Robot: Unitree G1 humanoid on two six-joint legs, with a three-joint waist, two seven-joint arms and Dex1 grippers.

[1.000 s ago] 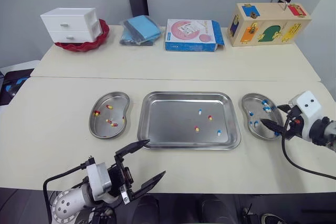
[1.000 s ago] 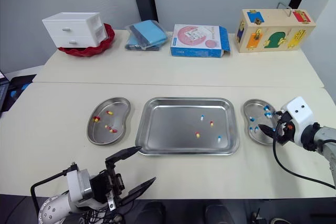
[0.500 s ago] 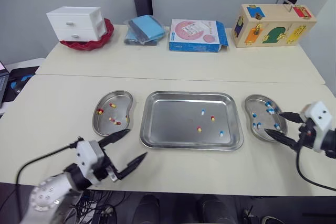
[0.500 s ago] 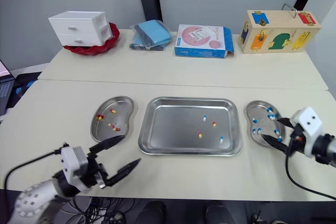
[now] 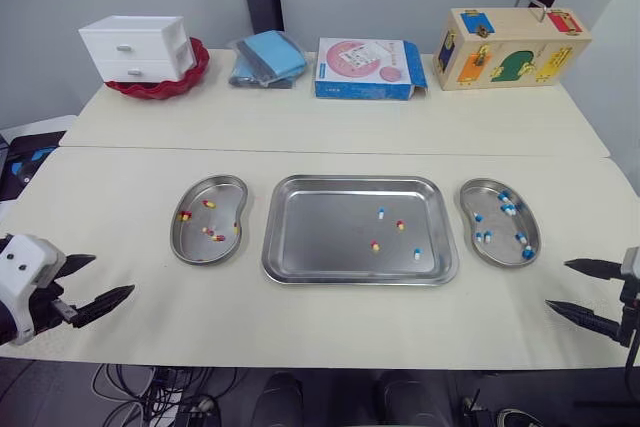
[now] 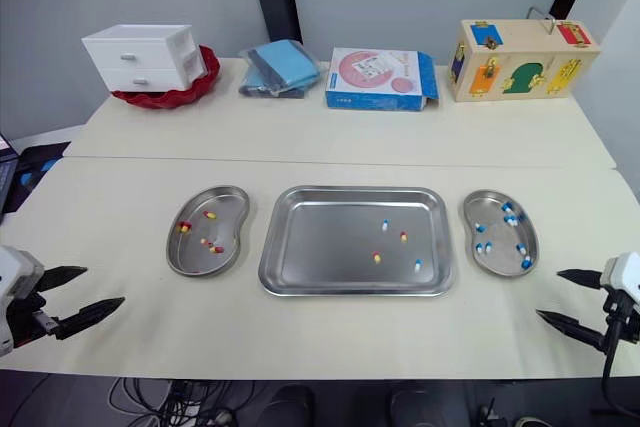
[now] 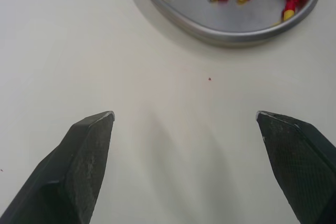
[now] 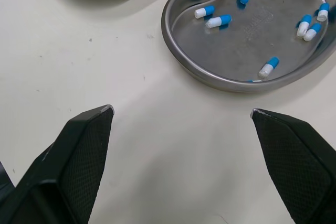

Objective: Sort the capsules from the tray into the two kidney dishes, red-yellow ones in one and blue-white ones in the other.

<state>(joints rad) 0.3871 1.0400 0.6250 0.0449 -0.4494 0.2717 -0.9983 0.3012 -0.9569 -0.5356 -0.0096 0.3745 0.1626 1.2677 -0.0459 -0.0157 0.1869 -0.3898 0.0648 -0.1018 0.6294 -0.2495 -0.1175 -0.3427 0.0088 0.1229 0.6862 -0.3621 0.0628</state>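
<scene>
Change: both arms are pulling back since a second ago; the left gripper (image 5: 112, 275) is now hanging at the near-left desk (image 5: 300, 317) edge, the right gripper (image 5: 557, 284) at the near-right edge.
Jaws: both pairs are standing wide apart, holding nothing.
Capsules: four are lying right of centre in the tray (image 5: 320, 237), two of each colour.
Dishes: the left kidney dish (image 5: 176, 242) is carrying red-yellow, the right kidney dish (image 5: 500, 247) blue-white.
Method, as judged: the right gripper should be descending vertically over the near blue-white capsule (image 5: 417, 254), closing gently, then lifting clear of the rim.
</scene>
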